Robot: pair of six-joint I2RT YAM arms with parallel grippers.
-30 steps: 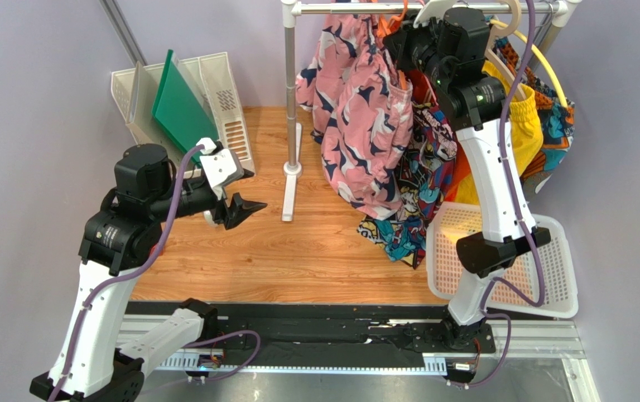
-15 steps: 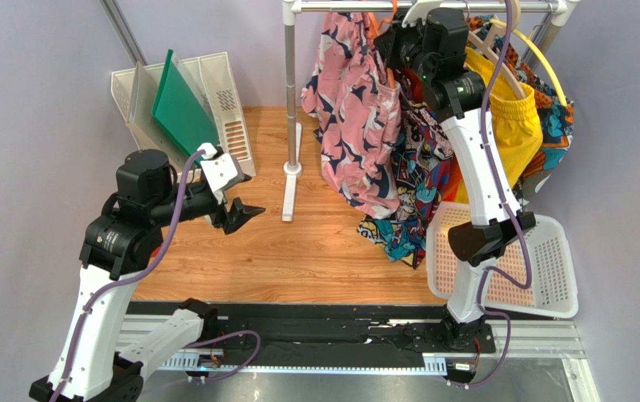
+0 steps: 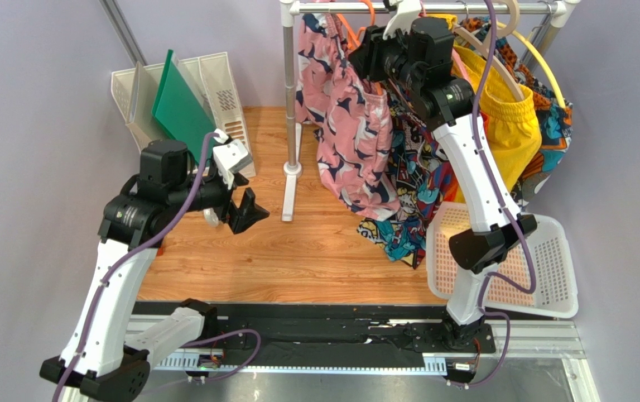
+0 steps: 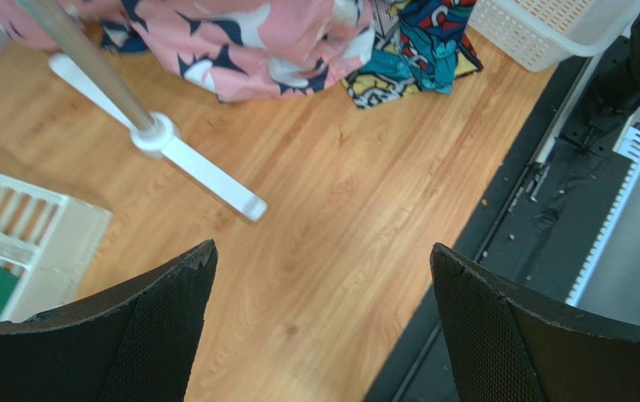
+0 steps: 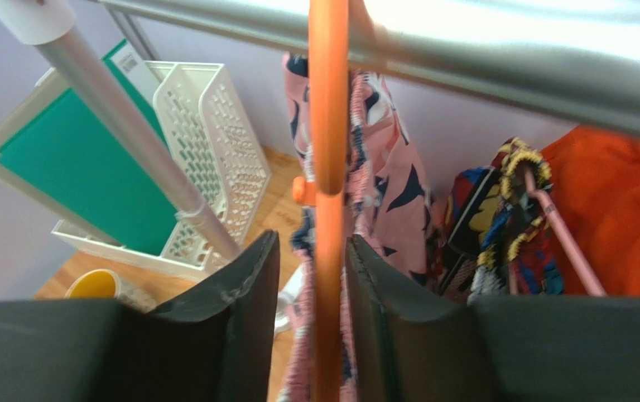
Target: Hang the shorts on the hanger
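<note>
The pink bird-print shorts [image 3: 357, 142] hang on the orange hanger [image 3: 367, 10], whose hook is over the rail. In the right wrist view the hanger [image 5: 329, 126] runs straight down between my right gripper's [image 5: 313, 243] fingers, with the shorts [image 5: 390, 184] draped behind it. The jaws stand a little apart: the hanger lies against the right finger and a gap shows on the left. That right gripper [image 3: 363, 60] is up by the rail. My left gripper [image 3: 239, 216] hovers wide open and empty over the wooden table [image 4: 323, 247]. The shorts' hem [image 4: 239, 33] shows in the left wrist view.
The rail [image 3: 466, 7] also carries comic-print shorts [image 3: 419, 184], yellow shorts [image 3: 507, 117] and other hangers. The rack post [image 3: 290, 92] stands on a white foot [image 4: 206, 172]. White file trays with a green board [image 3: 182, 100] sit back left. A white basket [image 3: 549, 268] sits front right.
My right arm has carried the hanger and shorts left along the rail and slightly down, and its jaws have parted off the hanger. My left gripper opened wider and moved lower.
</note>
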